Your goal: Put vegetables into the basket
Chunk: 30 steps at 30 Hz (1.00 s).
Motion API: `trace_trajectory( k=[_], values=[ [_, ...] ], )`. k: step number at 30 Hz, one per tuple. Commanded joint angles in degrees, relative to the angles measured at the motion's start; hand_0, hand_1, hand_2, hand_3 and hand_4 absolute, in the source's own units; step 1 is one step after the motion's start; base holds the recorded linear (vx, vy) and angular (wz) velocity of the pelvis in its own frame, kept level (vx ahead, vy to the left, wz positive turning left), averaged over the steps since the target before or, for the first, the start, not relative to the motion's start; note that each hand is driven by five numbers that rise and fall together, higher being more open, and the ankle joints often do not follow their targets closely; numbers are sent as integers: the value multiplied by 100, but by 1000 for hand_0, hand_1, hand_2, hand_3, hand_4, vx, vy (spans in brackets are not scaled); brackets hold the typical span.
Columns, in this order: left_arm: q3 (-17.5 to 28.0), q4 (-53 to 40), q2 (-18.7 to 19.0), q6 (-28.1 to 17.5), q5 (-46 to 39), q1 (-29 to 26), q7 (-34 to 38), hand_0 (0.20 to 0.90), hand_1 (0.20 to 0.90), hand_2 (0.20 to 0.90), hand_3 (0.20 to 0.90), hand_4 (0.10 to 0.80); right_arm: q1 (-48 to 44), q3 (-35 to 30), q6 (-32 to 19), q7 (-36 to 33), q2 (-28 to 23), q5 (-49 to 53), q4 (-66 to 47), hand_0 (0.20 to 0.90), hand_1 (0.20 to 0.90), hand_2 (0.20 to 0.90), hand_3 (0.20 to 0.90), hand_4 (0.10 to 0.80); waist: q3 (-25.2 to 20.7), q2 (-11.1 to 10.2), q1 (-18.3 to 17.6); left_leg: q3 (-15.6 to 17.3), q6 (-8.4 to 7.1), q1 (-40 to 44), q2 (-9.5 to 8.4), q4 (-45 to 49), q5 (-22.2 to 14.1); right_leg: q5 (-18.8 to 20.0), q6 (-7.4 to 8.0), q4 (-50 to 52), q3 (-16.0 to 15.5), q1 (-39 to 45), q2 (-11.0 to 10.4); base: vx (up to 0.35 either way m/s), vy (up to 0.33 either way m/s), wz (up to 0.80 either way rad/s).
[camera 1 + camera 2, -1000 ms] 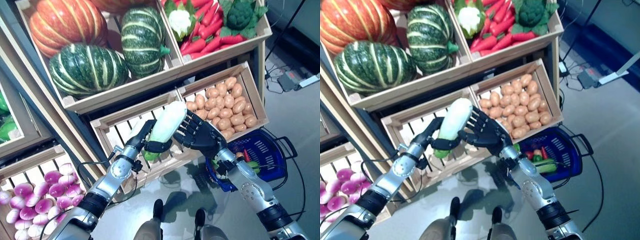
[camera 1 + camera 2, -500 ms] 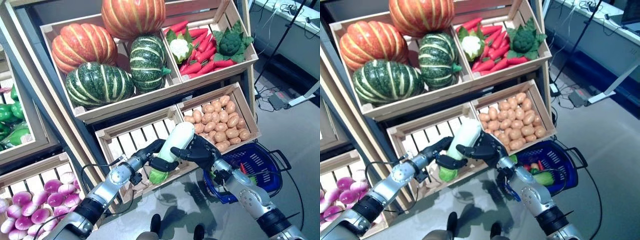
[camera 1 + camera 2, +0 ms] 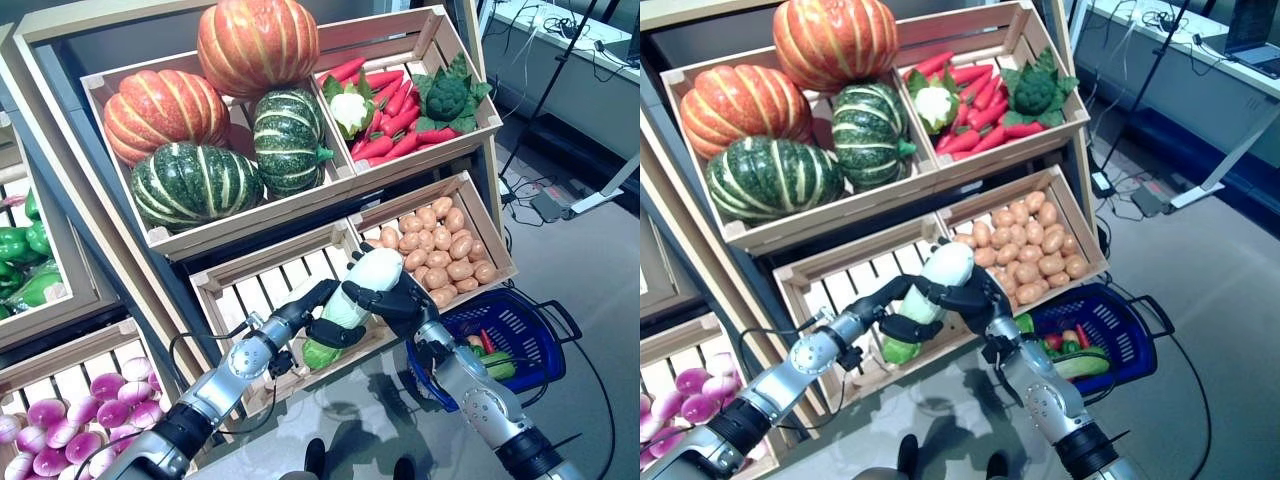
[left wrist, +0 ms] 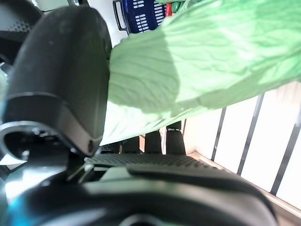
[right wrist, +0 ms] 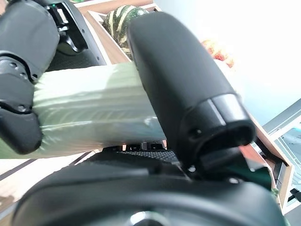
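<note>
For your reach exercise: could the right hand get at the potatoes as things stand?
Probably not yet: the right hand is open at the cabbage, about to take it from the left hand. The potatoes lie close behind it, uncovered.

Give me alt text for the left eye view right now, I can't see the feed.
The left hand holds a pale green cabbage over an empty slatted crate: the left hand curls round its lower end, the right hand is open at its upper end. A blue basket holding a few vegetables sits on the floor to the right, below a crate of potatoes.
</note>
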Motion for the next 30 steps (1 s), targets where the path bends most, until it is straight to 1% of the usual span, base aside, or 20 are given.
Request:
trace_trajectory(
  k=[1, 10, 17, 18, 19, 21, 25, 30],
  values=[
    [-284, -440, -352, -478, 1, -476, -27, 300, 300, 300, 300, 400, -399, 226, -692, 146, 476, 259, -734, 300, 300, 300, 300, 400, -462, -140, 39, -19, 32, 139, -158, 9, -620, 244, 75, 12, 36, -147, -287, 0, 0, 0],
    [-236, -427, -342, -420, 17, -419, -17, 300, 300, 300, 300, 400, -355, 192, -725, 77, 473, 244, -700, 300, 300, 300, 300, 400, -459, -127, 37, -10, 19, 141, -128, 9, -633, 227, 81, 12, 64, -164, -290, 0, 0, 0],
    [-169, -439, -304, -273, 25, -349, 96, 300, 300, 300, 300, 400, -275, 93, -822, 43, 447, 423, -719, 300, 300, 300, 300, 400, -453, -127, 35, -27, 15, 142, -108, 9, -640, 216, 78, 12, 71, -166, -280, 0, 0, 0],
    [-132, -428, -296, -261, -8, -309, 127, 653, 653, 653, 653, 635, -241, 58, -842, 19, 432, 405, -746, 300, 300, 300, 300, 400, -455, -129, 34, -25, 10, 150, -105, 9, -643, 213, 80, 12, 68, -161, -281, 0, 0, 0],
    [-101, -429, -297, -237, -44, -282, 158, 900, 900, 900, 900, 800, -231, 29, -847, 1, 416, 419, -750, 300, 300, 300, 300, 400, -454, -129, 34, -25, 8, 150, -100, 9, -642, 212, 79, 12, 68, -161, -282, 0, 0, 0],
    [-25, -419, -311, -239, -263, -211, 99, 900, 900, 900, 900, 800, -198, -35, -862, -12, 409, 335, -759, 300, 300, 300, 300, 400, -455, -129, 39, -36, 7, 147, -99, 9, -641, 211, 75, 12, 72, -160, -278, 0, 0, 0],
    [97, -376, -325, -351, -387, -107, 177, 900, 900, 900, 900, 800, -179, -159, -924, -51, 360, 306, -832, 300, 300, 300, 300, 400, -434, -132, 37, -18, -10, 126, -78, 9, -624, 222, 71, 12, 78, -182, -276, 0, 0, 0],
    [459, -549, -307, -480, -963, 59, -19, 900, 900, 900, 900, 800, -147, -563, -1021, -156, 146, 160, -868, 300, 300, 300, 300, 400, -406, -144, 38, -15, -24, 123, -42, 9, -625, 223, 63, 12, 77, -191, -256, 0, 0, 0]
  ],
)
